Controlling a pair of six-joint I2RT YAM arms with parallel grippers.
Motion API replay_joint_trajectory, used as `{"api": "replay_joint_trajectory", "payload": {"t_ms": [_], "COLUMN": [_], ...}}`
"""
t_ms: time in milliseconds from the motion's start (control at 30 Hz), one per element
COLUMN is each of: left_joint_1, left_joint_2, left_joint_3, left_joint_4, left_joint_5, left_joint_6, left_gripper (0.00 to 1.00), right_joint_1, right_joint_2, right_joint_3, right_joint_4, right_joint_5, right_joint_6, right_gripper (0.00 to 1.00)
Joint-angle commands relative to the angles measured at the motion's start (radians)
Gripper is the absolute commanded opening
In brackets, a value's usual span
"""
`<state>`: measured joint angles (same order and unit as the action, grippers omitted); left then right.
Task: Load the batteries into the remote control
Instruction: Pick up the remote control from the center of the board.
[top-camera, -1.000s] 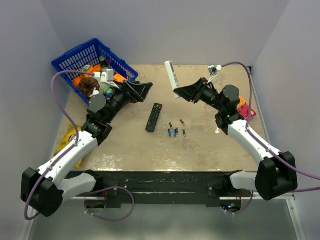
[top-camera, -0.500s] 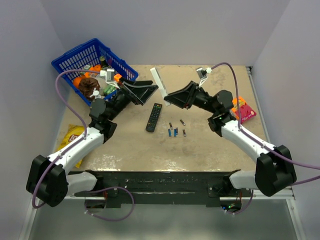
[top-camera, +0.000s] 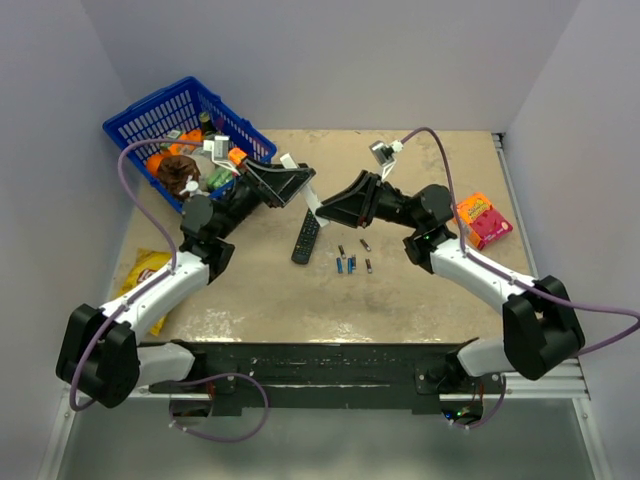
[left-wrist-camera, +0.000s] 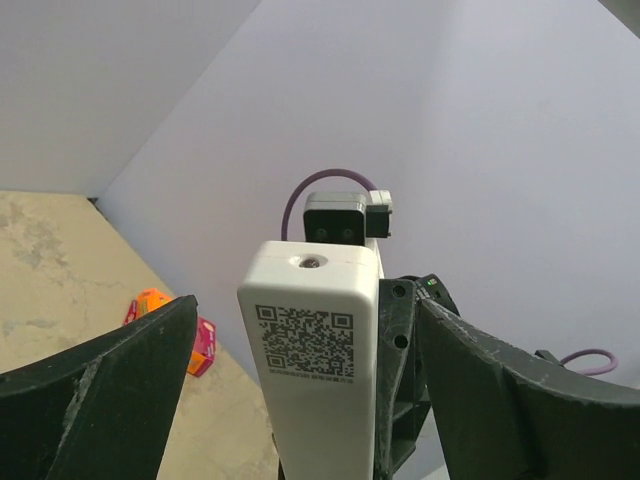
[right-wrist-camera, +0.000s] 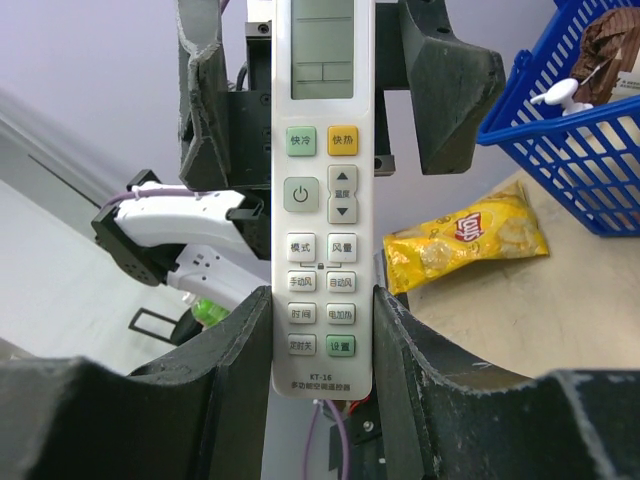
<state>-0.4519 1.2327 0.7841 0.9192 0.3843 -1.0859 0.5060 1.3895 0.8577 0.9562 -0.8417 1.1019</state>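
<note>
The white remote control (right-wrist-camera: 322, 200) is held in the air over the middle of the table, button face toward the right wrist camera. My right gripper (right-wrist-camera: 322, 292) is shut on its lower end. In the top view the right gripper (top-camera: 326, 210) meets my left gripper (top-camera: 303, 187), with the remote (top-camera: 311, 201) between them. In the left wrist view the remote's back with a QR code (left-wrist-camera: 310, 350) stands between the wide-open jaws of my left gripper (left-wrist-camera: 305, 300), which do not touch it. Several batteries (top-camera: 350, 262), two blue and the others dark, lie on the table below.
A black remote (top-camera: 307, 236) lies beside the batteries. A blue basket (top-camera: 150, 115) of objects stands at the back left. A yellow chip bag (top-camera: 140, 275) lies at the left edge. A pink and orange box (top-camera: 482, 220) lies at the right.
My right gripper has carried the white remote left toward the left gripper. The left gripper has come in to meet it, so the remote's far end now sits between its open jaws.
</note>
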Motion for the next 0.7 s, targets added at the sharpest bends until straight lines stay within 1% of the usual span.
{"api": "replay_joint_trajectory", "payload": {"t_ms": [0, 167, 267, 300, 400, 567, 667], "left_joint_1": [0.005, 0.013, 0.036, 0.045, 0.051, 0.051, 0.051], "left_joint_2": [0.001, -0.006, -0.007, -0.007, -0.001, -0.001, -0.003], "left_joint_3": [0.023, -0.008, -0.043, -0.049, -0.057, -0.029, -0.02], "left_joint_4": [0.099, 0.139, 0.196, 0.229, 0.279, 0.25, 0.225], "left_joint_5": [0.054, 0.083, 0.096, 0.099, 0.111, 0.134, 0.137], "left_joint_6": [-0.058, -0.104, -0.169, -0.205, -0.239, -0.226, -0.209], "left_gripper": [0.92, 0.88, 0.86, 0.85, 0.8, 0.75, 0.69], "right_joint_1": [0.003, 0.003, 0.005, 0.005, 0.005, 0.003, 0.005], "right_joint_2": [-0.01, 0.002, 0.003, 0.005, 0.009, 0.026, 0.032], "right_joint_3": [0.015, 0.007, 0.007, 0.009, 0.012, 0.024, 0.027], "right_joint_4": [0.104, 0.134, 0.141, 0.128, 0.122, 0.11, 0.101], "right_joint_5": [-0.017, -0.019, -0.017, -0.02, -0.019, -0.028, -0.034], "right_joint_6": [0.029, 0.052, 0.05, 0.046, 0.039, 0.032, 0.027], "right_gripper": [0.09, 0.09, 0.09, 0.09, 0.09, 0.09, 0.09]}}
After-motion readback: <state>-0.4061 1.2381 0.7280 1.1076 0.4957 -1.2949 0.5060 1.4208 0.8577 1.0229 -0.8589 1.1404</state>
